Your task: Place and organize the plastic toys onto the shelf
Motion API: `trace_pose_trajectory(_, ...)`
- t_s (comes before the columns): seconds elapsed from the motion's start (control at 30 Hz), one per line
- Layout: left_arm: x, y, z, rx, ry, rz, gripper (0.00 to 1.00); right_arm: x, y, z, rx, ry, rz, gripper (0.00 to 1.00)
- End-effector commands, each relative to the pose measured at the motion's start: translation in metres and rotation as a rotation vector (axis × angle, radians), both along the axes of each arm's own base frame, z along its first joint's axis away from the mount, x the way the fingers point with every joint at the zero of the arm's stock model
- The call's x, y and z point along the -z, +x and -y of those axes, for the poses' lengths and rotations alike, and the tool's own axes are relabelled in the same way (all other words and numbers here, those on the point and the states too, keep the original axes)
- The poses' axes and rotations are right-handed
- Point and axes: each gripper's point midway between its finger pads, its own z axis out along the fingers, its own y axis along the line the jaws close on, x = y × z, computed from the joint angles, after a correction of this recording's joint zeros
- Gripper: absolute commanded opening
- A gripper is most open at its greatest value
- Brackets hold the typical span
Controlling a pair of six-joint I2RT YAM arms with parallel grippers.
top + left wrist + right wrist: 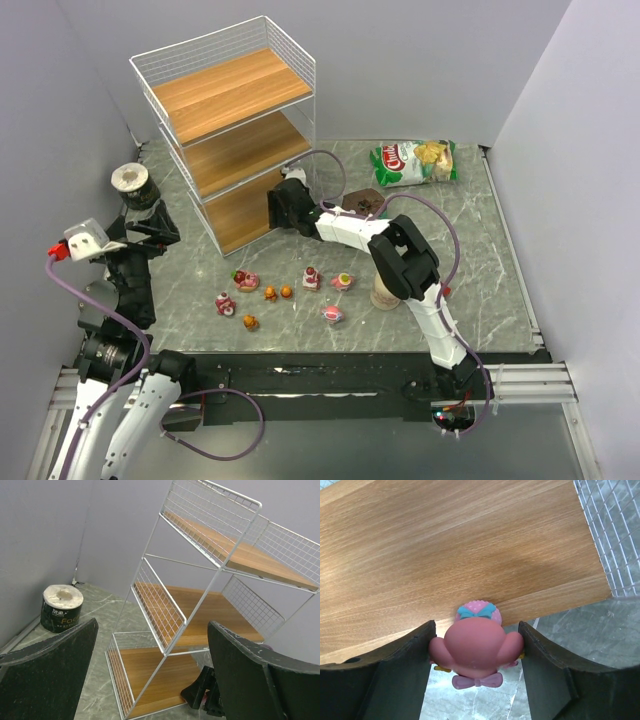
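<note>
The shelf (225, 95) stands at the back left, a white wire rack with three wooden tiers. My right gripper (476, 630) is opening around a pink toy (475, 650) with a blue bow, at the front edge of the bottom tier (445, 555). In the top view that gripper (280, 210) sits at the rack's lower right corner. Several more plastic toys (312, 278) lie scattered on the marble table in front of the rack. My left gripper (152, 626) is open and empty, raised left of the shelf (200, 605) and facing it.
A paper roll (131, 185) stands by the left wall. A chips bag (415, 160) lies at the back right. A cream bottle (386, 293) stands beside the right arm's forearm. Grey walls close the table on three sides.
</note>
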Motion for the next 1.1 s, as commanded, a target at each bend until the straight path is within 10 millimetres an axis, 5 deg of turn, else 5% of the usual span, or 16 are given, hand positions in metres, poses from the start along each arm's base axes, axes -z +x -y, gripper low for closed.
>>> trace_pose_trajectory(0.0, -0.010, -0.004, -0.002, -0.004, -0.011, 0.042, 0.96, -0.008, 0.009, -0.004, 0.004, -0.009, 0.014, 0.72)
trace_pose_trajectory(0.5, -0.007, -0.005, -0.003, -0.010, -0.007, 0.039, 0.96, -0.020, 0.009, -0.014, 0.034, 0.108, 0.028, 0.78)
trace_pose_trajectory(0.63, -0.008, -0.005, -0.002, -0.005, -0.009, 0.042, 0.96, -0.025, -0.001, 0.000, 0.073, 0.113, 0.020, 0.79)
trace_pose_trajectory(0.8, -0.008, -0.005, -0.001, 0.003, -0.008, 0.043, 0.96, -0.055, -0.012, 0.009, 0.126, 0.191, 0.007, 0.83)
trace_pose_trajectory(1.07, -0.010, -0.004, 0.003, 0.022, -0.017, 0.042, 0.96, -0.064, -0.040, 0.026, 0.182, 0.278, -0.108, 0.84)
